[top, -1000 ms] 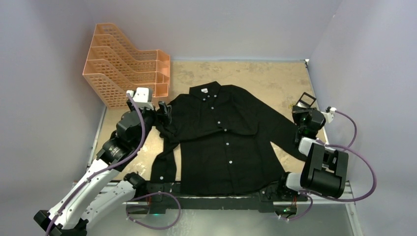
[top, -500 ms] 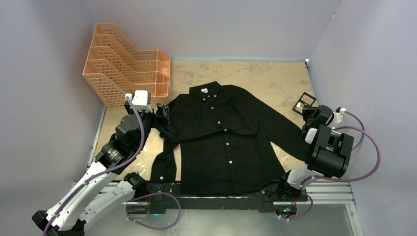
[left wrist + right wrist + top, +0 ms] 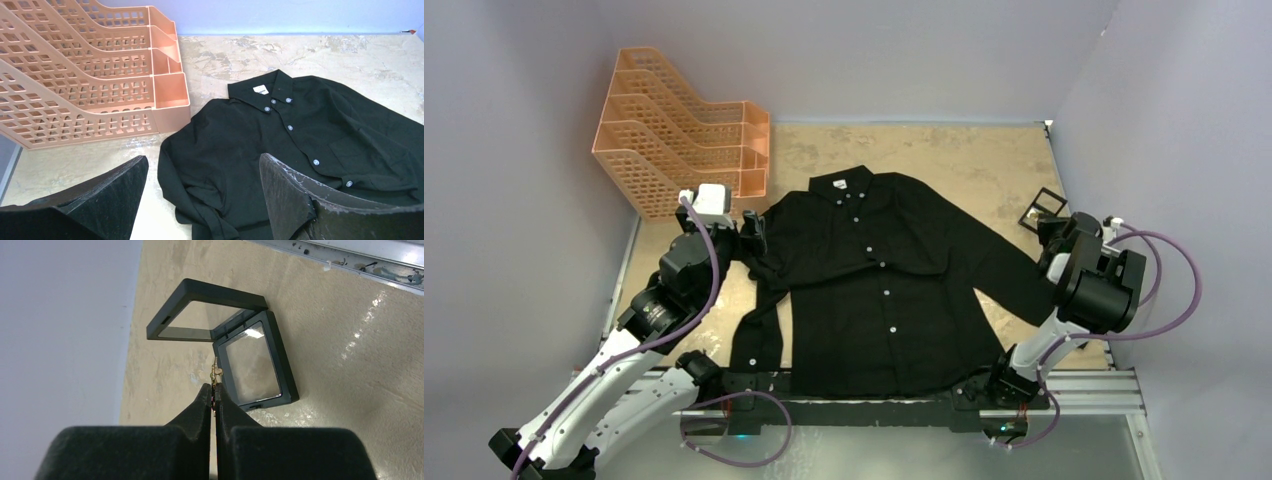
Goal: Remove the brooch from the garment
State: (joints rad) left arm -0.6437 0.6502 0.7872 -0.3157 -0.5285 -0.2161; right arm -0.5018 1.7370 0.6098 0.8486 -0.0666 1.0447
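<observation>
The black shirt [image 3: 874,280] lies flat and spread on the table, collar to the back; it also shows in the left wrist view [image 3: 300,145]. My right gripper [image 3: 215,386] is shut on the small golden brooch [image 3: 215,371], which sticks out of the fingertips edge-on, just left of an open black display case [image 3: 250,362]. In the top view the right gripper [image 3: 1049,232] is at the table's right side beside the case [image 3: 1044,208], off the shirt. My left gripper [image 3: 202,165] is open and empty above the shirt's left shoulder and sleeve [image 3: 754,232].
An orange mesh file rack [image 3: 679,150] stands at the back left, close behind my left gripper; it also shows in the left wrist view [image 3: 90,75]. Grey walls enclose the table on three sides. A metal rail [image 3: 1084,385] runs along the near edge.
My right arm has moved a little to the right, keeping the brooch beside the case. The left arm has barely moved.
</observation>
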